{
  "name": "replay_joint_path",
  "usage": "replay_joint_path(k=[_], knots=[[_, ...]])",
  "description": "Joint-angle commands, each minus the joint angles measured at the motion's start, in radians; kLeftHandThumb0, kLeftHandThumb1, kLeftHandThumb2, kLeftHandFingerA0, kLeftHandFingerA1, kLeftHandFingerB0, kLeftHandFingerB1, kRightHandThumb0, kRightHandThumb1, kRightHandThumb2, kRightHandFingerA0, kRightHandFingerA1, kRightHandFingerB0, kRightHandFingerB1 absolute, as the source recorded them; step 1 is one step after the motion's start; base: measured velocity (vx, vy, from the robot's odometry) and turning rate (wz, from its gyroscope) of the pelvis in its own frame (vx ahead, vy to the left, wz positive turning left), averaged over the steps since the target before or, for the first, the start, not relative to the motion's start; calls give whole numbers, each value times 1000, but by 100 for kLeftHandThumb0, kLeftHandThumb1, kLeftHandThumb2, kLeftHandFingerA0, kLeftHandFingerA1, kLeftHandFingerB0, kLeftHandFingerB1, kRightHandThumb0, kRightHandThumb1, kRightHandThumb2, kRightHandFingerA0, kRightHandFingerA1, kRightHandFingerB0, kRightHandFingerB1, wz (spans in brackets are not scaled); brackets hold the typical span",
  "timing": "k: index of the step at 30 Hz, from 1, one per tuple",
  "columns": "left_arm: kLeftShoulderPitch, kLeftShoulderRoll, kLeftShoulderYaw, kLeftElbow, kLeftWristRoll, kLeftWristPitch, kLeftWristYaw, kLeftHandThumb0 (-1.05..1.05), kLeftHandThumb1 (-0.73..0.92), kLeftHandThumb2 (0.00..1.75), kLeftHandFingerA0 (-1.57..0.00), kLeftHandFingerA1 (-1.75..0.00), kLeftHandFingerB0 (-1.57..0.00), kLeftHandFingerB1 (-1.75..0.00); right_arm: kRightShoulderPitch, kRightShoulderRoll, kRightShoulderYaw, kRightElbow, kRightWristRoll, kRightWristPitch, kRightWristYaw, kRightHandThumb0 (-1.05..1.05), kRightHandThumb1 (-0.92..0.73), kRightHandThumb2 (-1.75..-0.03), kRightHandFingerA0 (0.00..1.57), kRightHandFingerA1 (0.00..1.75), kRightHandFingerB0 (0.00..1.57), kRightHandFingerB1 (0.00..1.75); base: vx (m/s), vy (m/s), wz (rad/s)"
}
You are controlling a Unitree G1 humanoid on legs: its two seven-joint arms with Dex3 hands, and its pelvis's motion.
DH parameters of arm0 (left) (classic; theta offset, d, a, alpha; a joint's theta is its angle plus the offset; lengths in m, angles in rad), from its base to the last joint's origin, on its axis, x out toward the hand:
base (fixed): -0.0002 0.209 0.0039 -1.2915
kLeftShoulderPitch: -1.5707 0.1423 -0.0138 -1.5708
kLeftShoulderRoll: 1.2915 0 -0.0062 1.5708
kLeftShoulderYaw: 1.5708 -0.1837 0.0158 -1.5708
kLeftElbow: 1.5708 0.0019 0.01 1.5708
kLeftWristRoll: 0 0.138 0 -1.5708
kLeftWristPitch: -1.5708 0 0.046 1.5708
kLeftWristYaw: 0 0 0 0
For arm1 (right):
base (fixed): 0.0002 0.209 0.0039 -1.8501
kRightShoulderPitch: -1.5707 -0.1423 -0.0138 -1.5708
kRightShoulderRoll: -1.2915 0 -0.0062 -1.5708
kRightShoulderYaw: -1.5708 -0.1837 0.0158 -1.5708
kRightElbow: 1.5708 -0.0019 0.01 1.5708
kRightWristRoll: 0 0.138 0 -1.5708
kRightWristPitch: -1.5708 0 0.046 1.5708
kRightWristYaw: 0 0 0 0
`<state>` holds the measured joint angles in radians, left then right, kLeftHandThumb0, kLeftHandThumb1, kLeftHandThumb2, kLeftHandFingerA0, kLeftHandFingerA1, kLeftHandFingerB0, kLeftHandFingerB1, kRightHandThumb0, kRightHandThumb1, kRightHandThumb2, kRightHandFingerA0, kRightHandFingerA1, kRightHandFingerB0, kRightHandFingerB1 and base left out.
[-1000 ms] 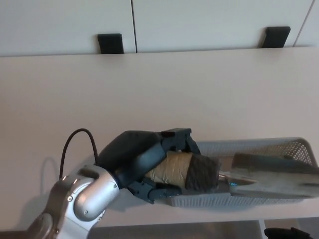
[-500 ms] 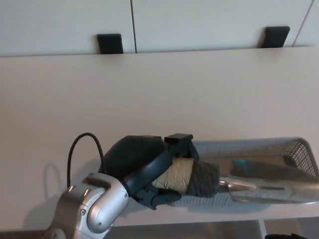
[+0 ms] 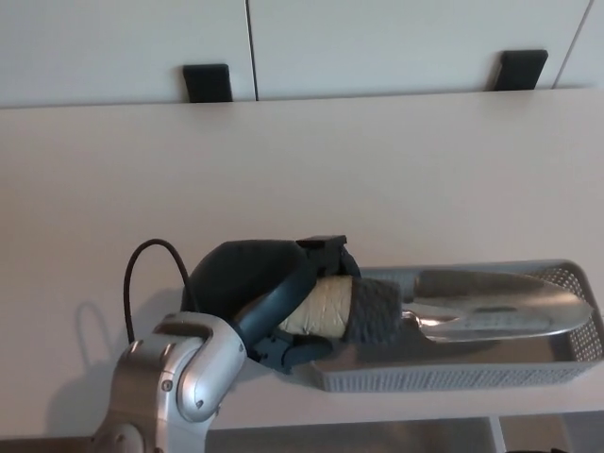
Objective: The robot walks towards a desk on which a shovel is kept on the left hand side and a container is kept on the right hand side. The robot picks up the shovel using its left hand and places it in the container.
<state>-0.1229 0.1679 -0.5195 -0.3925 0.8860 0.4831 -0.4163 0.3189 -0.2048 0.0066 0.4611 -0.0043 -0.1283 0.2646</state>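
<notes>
The left hand (image 3: 283,302) is clenched around the taped handle of the shovel (image 3: 444,307), thumb over the top and the 2 fingers curled underneath. The shovel lies almost level along the basket (image 3: 566,351), its shiny blade inside the mesh walls and reaching toward the basket's far-right end, while the dark collar of the handle sits at the basket's left end. Whether the blade rests on the basket floor or hangs just above it, I cannot tell. The right hand is only just in view, at the bottom right edge.

The placing looks nearly finished. To end it well, the hand should settle the blade flat on the basket floor before the fingers let go — a release from above could make the shovel rock, or tip out over the left wall, since the handle is the heavier-looking end. Then it should open fully and draw back to the left of the basket, clear of the rim, so nothing drags.

The basket sits at the near edge of a pale, plain desk (image 3: 302,170), so a nudge toward the robot could push it off. Behind the basket, past the desk's far edge, stand white panels and 2 black brackets (image 3: 207,81)
</notes>
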Motion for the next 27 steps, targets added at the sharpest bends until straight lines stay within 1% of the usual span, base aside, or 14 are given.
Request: replay_joint_path(k=[1,9,12,13,14,15,18,20,21,22,24,25,26,27], knots=[[-1,16,18,17,45,7,34,-27,81,69,-76,-156,-70,-85,10,-15,-1,-3,-2,-28,10,7,-58,-57,70,63,48,51,0,0,0],[2,22,-17,4,120,27,2,-34,81,68,-76,-148,-68,-60,16,-17,3,-2,-8,-32,6,9,-59,-57,71,62,50,51,0,0,0],[-7,13,-25,11,132,26,-2,-36,80,66,-71,-163,-67,-78,8,-20,2,-7,-6,-27,12,7,-58,-57,70,62,48,50,0,0,0],[-11,9,-27,10,139,27,-4,-50,67,83,-88,-140,-66,-74,6,-22,2,-13,-7,-23,13,5,-58,-56,70,62,48,50,0,0,0],[-9,7,-30,9,144,24,0,-50,67,83,-88,-140,-66,-74,6,-24,3,-13,-10,-24,13,5,-58,-56,70,62,48,50,0,0,0],[-10,10,-37,8,154,16,1,-36,81,69,-74,-156,-69,-64,7,-24,2,-14,-9,-24,14,5,-58,-56,70,62,48,50,0,0,0],[-12,8,-52,1,171,6,-3,-39,81,70,-72,-148,-67,-72,7,-29,2,-21,-10,-22,17,5,-58,-56,69,61,48,50,0,0,0],[-4,-14,-62,-3,175,5,20,-35,85,64,-66,-168,-56,-120,9,-31,2,-37,-8,-3,17,4,-59,-56,70,61,49,50,0,0,0],[-2,-18,-64,-2,171,-1,30,-34,85,66,-66,-163,-59,-111,10,-30,2,-39,-8,-2,17,5,-59,-57,70,61,49,50,0,0,0],[0,-24,-72,0,171,-14,42,-33,78,66,-68,-154,-69,-68,12,-30,4,-38,-10,-4,16,5,-59,-57,69,61,49,50,0,0,0],[-10,-31,-87,6,174,-21,33,-39,71,61,-72,-107,-50,-38,15,-38,12,-40,-26,-16,10,3,-59,-56,70,60,49,50,0,0,0],[-20,-37,-92,5,170,-5,-7,-61,63,60,-37,-66,-20,-28,14,-39,13,-40,-28,-14,10,3,-59,-56,70,60,49,50,0,0,0],[-27,-43,-98,4,162,6,-40,-83,54,85,0,-5,-9,-15,13,-39,14,-41,-27,-10,10,4,-59,-56,71,61,49,50,0,0,0],[-26,-44,-103,6,165,-1,-33,-83,54,85,0,-5,-9,-15,12,-40,15,-39,-28,-11,9,4,-59,-56,71,61,49,50,0,0,0]])
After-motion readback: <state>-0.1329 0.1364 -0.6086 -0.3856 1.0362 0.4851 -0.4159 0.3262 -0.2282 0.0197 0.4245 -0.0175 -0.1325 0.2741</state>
